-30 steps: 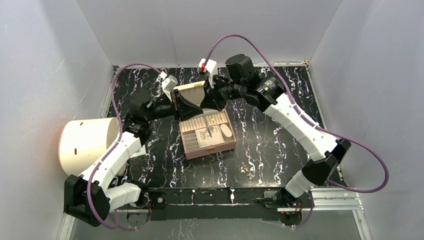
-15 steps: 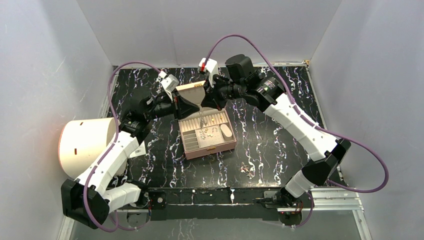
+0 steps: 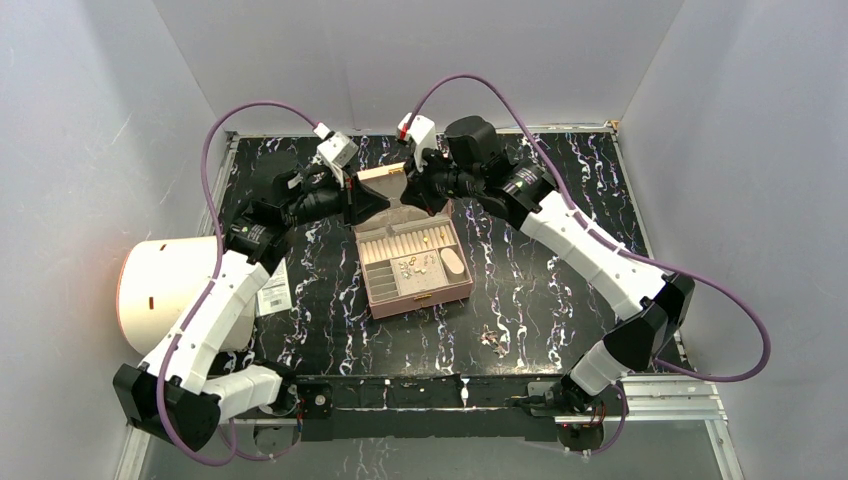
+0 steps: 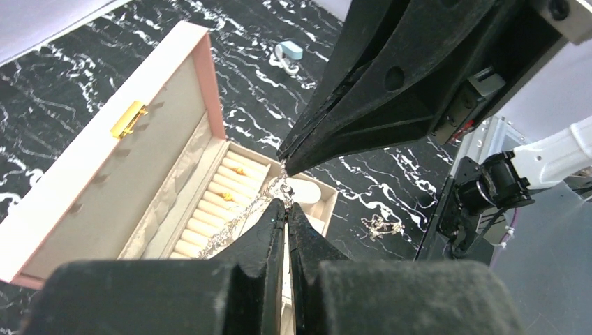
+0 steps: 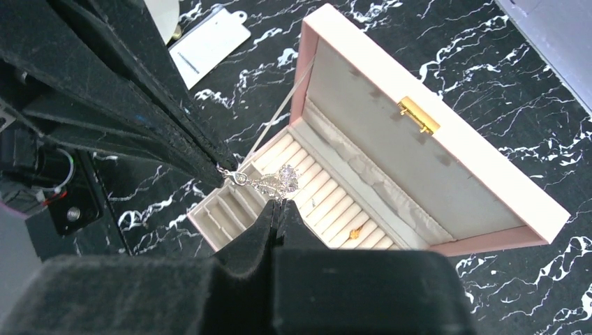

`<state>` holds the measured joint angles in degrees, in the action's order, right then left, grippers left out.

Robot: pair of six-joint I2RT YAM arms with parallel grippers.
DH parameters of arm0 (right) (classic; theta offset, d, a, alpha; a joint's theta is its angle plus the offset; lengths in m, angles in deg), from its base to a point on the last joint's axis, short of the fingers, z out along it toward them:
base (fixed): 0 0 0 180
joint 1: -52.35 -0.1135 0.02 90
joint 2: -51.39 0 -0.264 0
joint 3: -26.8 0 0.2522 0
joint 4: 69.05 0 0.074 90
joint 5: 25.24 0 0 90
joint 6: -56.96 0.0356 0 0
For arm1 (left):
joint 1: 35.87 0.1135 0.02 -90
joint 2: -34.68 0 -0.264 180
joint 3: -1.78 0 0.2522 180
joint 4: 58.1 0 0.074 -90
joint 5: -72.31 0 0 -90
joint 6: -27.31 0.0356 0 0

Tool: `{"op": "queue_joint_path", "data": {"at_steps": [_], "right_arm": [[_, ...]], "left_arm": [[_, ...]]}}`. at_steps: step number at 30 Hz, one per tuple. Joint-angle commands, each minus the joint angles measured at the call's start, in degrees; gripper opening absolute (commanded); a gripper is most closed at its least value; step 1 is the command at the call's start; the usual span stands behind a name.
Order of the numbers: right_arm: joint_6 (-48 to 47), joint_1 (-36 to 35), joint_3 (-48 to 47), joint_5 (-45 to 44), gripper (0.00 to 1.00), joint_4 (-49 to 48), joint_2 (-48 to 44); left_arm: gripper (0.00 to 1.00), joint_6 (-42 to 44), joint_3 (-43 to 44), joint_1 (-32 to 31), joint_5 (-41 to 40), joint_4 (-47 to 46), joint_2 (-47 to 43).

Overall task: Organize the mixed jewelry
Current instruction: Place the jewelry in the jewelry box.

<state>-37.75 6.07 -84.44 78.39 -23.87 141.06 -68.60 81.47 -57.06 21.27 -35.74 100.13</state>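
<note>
Moving both arms back since a second ago, my left end effector (image 4: 286,209) and right end effector (image 5: 279,204) each pinch the silvery chain (image 5: 269,183) taut above the open pink box (image 3: 425,292). Probably untangling it. The loose pieces (image 3: 492,340) wait on the worktop (image 3: 560,300).

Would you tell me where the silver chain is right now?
In both wrist views the silver chain is pinched between the left gripper and right gripper, above the open pink jewelry box.
</note>
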Motion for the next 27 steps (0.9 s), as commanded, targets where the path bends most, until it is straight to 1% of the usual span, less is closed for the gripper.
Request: {"op": "queue_joint_path", "data": {"at_steps": [1,5,11,19,23,27], "right_arm": [[2.2,0.1,1.2,-4.2,0.00,-9.3,0.7],[3.3,0.1,1.9,-5.0,0.00,-12.6,1.7],[4.3,0.1,2.7,-4.8,0.00,-15.5,3.5],[9.2,0.1,3.9,-5.6,0.00,-20.0,6.1],[11.0,0.1,3.9,-7.1,0.00,-21.2,7.9],[12.2,0.0,3.5,-7.9,0.00,-22.0,9.5]], "left_arm": [[0.00,2.3,3.8,-0.1,-5.7,6.8,0.6],[0.00,1.6,4.7,-0.1,-10.8,6.8,1.0],[0.00,1.7,5.5,-0.1,-15.5,8.0,2.9],[0.00,0.0,6.8,-0.1,-22.1,7.8,6.2],[0.00,0.3,7.2,-0.1,-26.7,7.4,7.7],[0.00,0.9,7.7,-0.1,-28.5,6.3,9.2]]}}
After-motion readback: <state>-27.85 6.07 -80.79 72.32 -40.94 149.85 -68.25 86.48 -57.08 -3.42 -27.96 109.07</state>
